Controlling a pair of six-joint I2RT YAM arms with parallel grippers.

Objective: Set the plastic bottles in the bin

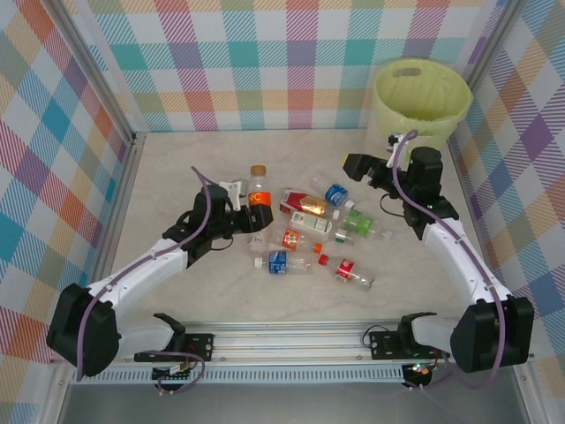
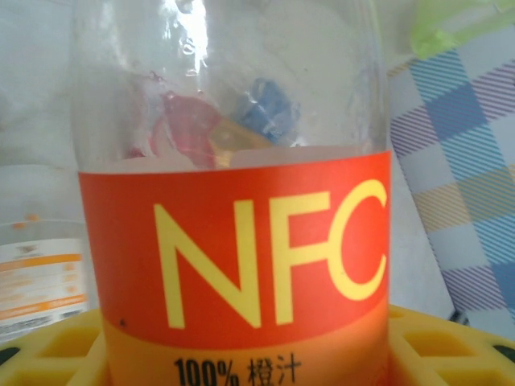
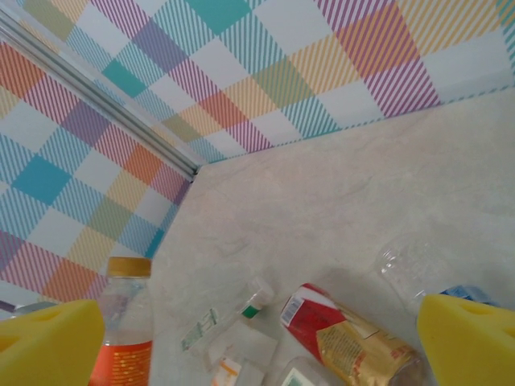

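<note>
In your left wrist view the orange NFC bottle (image 2: 233, 249) runs off the top and bottom edges, hiding its cap and base. Behind its clear wall, red and blue shapes (image 2: 241, 125) are too blurred to name. The pads (image 3: 471, 342) of your right gripper (image 3: 257, 350) are cut by the bottom edge.

Clear bottle (image 2: 233, 241) wears an orange-red label, yellow letters; bin (image 1: 422, 110) pale yellow-green; walls (image 1: 265, 62) pastel plaid.
</note>
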